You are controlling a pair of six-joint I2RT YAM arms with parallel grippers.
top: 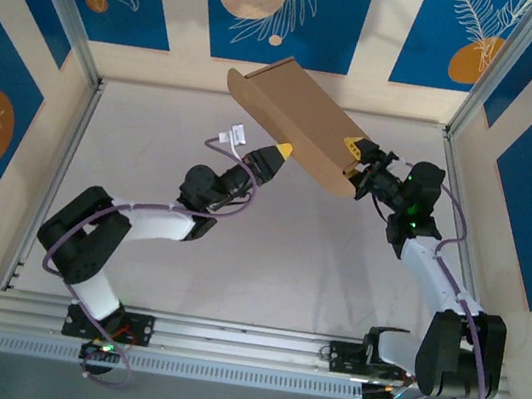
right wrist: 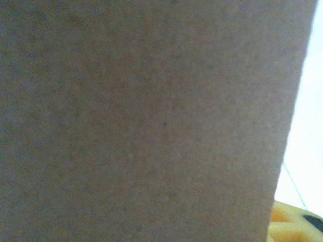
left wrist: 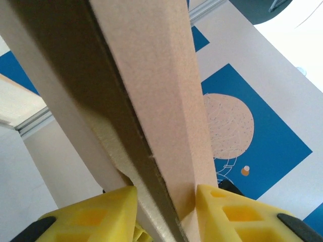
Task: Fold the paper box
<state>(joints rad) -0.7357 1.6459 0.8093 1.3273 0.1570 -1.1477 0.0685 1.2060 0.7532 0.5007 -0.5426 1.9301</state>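
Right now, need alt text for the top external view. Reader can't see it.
A partly folded brown paper box is held tilted in the air above the table, between two robot arms. The right gripper clamps the box's right end. The left gripper meets its lower edge, but whether its jaws grip is unclear.

- The paper box [top: 293, 123] hangs tilted above the table [top: 266, 260], toward its rear edge.
- The right gripper [top: 356, 163] sits at the paper box's right end, clamped on it.
- The left gripper [top: 282, 151] sits at the paper box's near long edge, which runs between its fingers [left wrist: 96, 217].
- Both arm bases lie well in front of the paper box.
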